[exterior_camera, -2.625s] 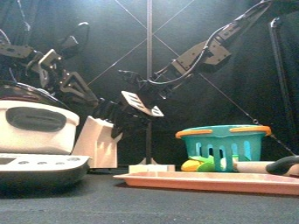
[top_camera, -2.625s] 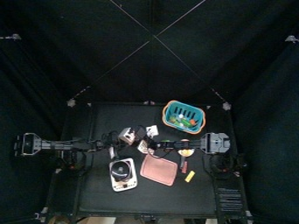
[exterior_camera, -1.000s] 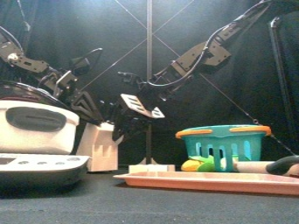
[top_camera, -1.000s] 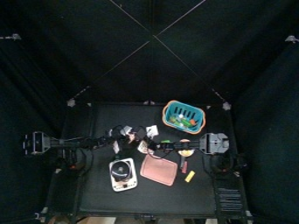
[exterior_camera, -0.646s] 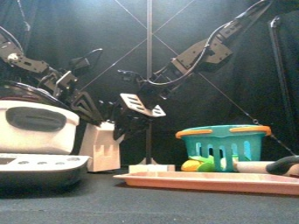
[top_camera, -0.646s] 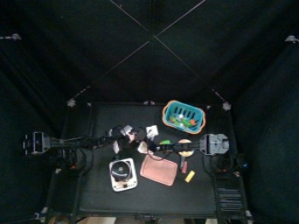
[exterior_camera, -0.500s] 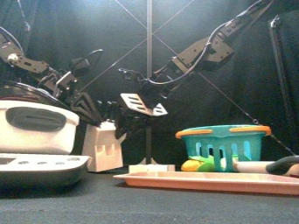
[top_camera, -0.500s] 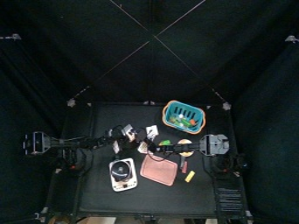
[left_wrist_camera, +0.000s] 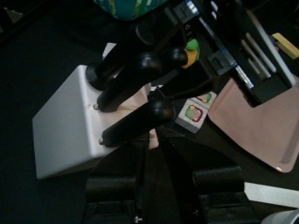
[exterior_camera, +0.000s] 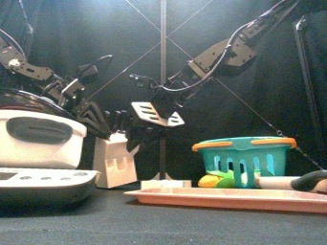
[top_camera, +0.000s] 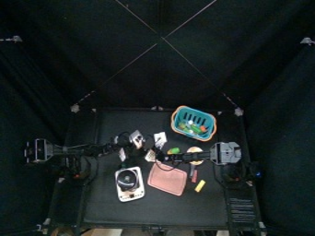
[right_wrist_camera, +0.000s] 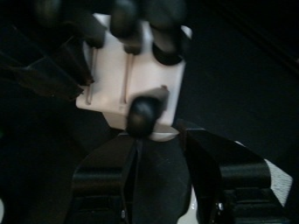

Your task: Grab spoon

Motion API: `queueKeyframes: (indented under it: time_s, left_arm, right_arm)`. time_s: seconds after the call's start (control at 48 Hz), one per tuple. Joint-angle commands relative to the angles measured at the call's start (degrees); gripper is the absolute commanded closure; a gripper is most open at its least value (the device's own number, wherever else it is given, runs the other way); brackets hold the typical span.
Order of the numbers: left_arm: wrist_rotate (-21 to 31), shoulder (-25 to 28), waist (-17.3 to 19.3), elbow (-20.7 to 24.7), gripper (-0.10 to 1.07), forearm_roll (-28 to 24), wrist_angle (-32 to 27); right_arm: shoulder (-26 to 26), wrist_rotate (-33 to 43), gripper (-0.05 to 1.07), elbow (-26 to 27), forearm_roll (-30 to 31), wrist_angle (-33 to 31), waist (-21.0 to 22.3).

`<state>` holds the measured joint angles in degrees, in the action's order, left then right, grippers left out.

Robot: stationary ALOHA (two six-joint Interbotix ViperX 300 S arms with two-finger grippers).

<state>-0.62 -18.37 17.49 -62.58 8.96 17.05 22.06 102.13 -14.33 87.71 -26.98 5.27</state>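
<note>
Right tool (right_wrist_camera: 142,149) jaws apart, poised over white utensil block (right_wrist_camera: 131,74) on worktop — spoon presumably among its black handles (right_wrist_camera: 145,112), not yet gripped. Left tool (left_wrist_camera: 163,171) — empty, jaw state unclear.

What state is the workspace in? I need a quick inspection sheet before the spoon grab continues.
Surface: black table, crowded.
Job's things: black handles stand in white holder; which one is wanted cannot be told.
Clutter: cooker, teal basket, pink tray.
Grippers: right gripper open, at the handles; left gripper empty, jaw state unclear, facing the holder.
Cables: run along the arms.
Surroundings: black curtains.
</note>
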Motion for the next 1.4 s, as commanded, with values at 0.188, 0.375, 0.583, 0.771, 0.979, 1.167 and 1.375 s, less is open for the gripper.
queueKeyframes:
  time_s: [0.188,0.375,0.583,0.771,0.979,1.167,1.375]
  left_arm:
    - [-0.1,-2.6,-3.9,3.2,0.35,-1.7,4.8]
    - [0.1,-4.5,-3.8,3.6,0.35,-1.7,10.1]
    - [0.1,-3.4,-3.3,6.8,0.35,-1.1,9.8]
    - [0.1,-0.4,-1.9,8.7,0.35,0.7,6.2]
    - [0.0,1.1,-0.7,8.3,0.35,2.4,4.7]
    - [0.1,0.9,0.4,6.9,0.35,2.5,4.5]
    - [0.1,1.8,1.3,6.6,0.35,2.5,4.1]
  right_arm:
    - [-0.5,0.0,0.34,2.1,0.4,6.3,2.5]
    - [-0.7,-0.1,0.34,2.2,1.1,6.3,2.6]
    - [-0.8,-0.1,0.34,2.3,1.2,6.3,2.7]
    - [-1.0,0.0,0.34,2.5,1.2,6.3,2.8]
    - [-1.0,0.0,0.34,2.4,1.3,6.3,2.8]
    - [-1.0,-0.1,0.34,2.4,1.2,6.3,2.8]
    - [-1.0,0.0,0.34,2.5,1.2,6.4,2.7]
